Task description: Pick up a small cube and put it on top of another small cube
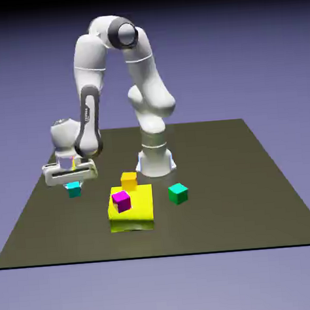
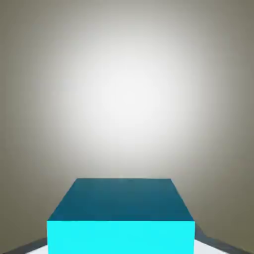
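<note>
Arm: smooth white casing with a soft sheen, plastic-like, with dark glossy joint caps and a black inlay along the forearm. Tabletop: flat, matt, dark olive-grey, with no visible grain or texture; in the hand view it shows only a broad pale bloom of light, not a sharp reflection. The small cyan cube, yellow block, magenta cube, orange cube and green cube all present smooth, uniformly coloured faces, untextured and without sharp highlights; material cannot be told.
</note>
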Controlling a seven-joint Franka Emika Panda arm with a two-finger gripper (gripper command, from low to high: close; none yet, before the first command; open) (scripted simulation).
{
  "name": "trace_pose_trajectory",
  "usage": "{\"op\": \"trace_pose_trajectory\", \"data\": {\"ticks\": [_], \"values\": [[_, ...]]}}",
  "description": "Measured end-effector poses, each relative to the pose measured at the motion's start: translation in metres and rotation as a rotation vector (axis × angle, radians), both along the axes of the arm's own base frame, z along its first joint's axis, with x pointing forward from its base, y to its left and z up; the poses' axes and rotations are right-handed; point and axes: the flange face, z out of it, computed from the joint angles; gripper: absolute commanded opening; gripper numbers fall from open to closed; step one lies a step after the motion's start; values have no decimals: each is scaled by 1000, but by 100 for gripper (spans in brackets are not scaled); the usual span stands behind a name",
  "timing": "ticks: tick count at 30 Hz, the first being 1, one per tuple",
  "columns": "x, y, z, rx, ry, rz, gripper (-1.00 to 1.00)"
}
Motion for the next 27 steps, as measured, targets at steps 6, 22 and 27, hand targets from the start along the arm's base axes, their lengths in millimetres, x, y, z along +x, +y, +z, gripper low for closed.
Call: {"op": "trace_pose_trajectory", "data": {"ticks": [6, 22, 27], "values": [[94, 48, 46, 18, -38, 429, -100], [207, 199, 80, 1, 1, 1258, 100], [208, 195, 136, 1, 2, 1258, 100]]}}
